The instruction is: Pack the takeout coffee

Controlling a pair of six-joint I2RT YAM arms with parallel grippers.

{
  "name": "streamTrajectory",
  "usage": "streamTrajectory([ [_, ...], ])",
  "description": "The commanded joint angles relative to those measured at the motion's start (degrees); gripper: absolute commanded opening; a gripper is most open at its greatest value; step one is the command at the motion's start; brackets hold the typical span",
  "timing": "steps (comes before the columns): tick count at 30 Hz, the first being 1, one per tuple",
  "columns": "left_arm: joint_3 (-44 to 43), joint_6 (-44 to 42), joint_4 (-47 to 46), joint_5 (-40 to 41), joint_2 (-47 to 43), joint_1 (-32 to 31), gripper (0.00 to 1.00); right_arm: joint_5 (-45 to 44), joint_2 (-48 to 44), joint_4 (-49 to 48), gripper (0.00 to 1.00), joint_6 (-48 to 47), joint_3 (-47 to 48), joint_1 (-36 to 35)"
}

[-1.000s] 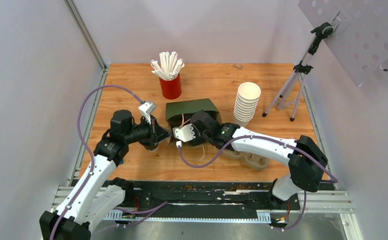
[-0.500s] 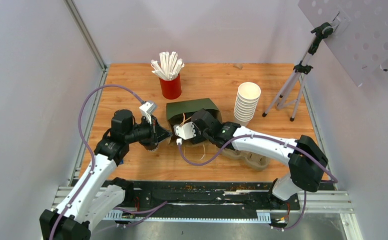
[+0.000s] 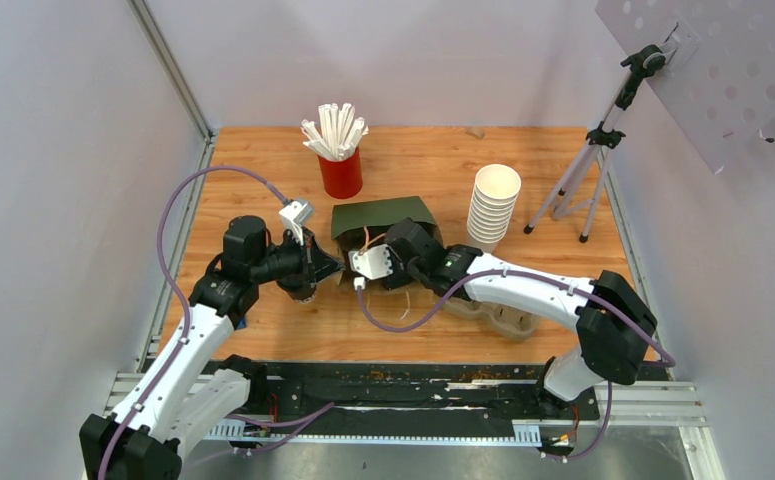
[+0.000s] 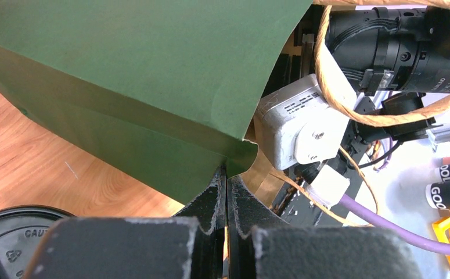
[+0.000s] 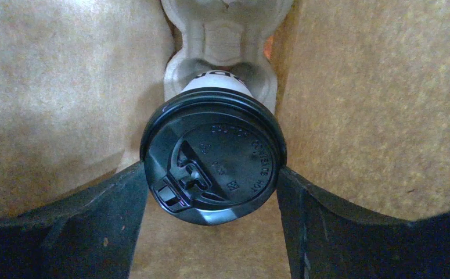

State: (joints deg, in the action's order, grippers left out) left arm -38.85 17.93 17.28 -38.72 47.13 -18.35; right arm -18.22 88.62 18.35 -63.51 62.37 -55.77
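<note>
**Crept deeper into the bag, cup in grip**

Shifted both wrists a hair toward 12 o'clock; moved nothing else. Kept the left gripper pinched fully shut on the rim of the dark green paper bag, holding its mouth open from 9 o'clock. Held the small white paper cup with the round black plastic lid inside that bag with the right gripper spread wide, fingers against the lid's sides, base at a grey pulp carrier. Judged this cup nearly packed: confirm seating, then release.

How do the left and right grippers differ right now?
The left gripper is shut, pinching the edge of the bag; the right gripper stands wide, clasping the coffee by its lid. The left gripper is outside the bag; the right gripper is inside it. Both are black.
</note>
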Motion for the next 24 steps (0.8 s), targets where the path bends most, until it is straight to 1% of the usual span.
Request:
streamTrajectory([
  [1,-2.3,0.2,-1.5,-0.4,0.1,-0.3,0.0,1.3,-2.5,-3.0,0.74,0.9,-1.6,0.2],
  [24,-1.8,0.3,-0.7,-0.7,-0.3,-0.3,0.0,2.0,0.6,-7.6,0.74,0.4,-2.1,1.4],
])
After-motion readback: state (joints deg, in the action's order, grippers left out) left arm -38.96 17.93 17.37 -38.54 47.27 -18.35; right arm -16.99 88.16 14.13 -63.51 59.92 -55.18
